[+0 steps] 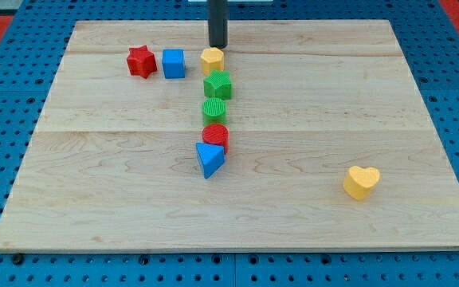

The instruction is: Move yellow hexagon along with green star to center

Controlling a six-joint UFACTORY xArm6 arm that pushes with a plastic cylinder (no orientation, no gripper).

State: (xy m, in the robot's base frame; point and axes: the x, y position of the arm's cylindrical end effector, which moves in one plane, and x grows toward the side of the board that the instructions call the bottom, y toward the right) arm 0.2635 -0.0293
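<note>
With no gripper, only our tip point(217, 45) just behind the yellow hexagon point(212, 60), which touches the green star point(217, 84), both sit far of the desk point(373, 104) centre: push barely begun.

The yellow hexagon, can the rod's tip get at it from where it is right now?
Probably yes. My tip sits just above the yellow hexagon toward the view's top, nothing between them. The green star lies right below the hexagon, so a downward push should carry both.
</note>
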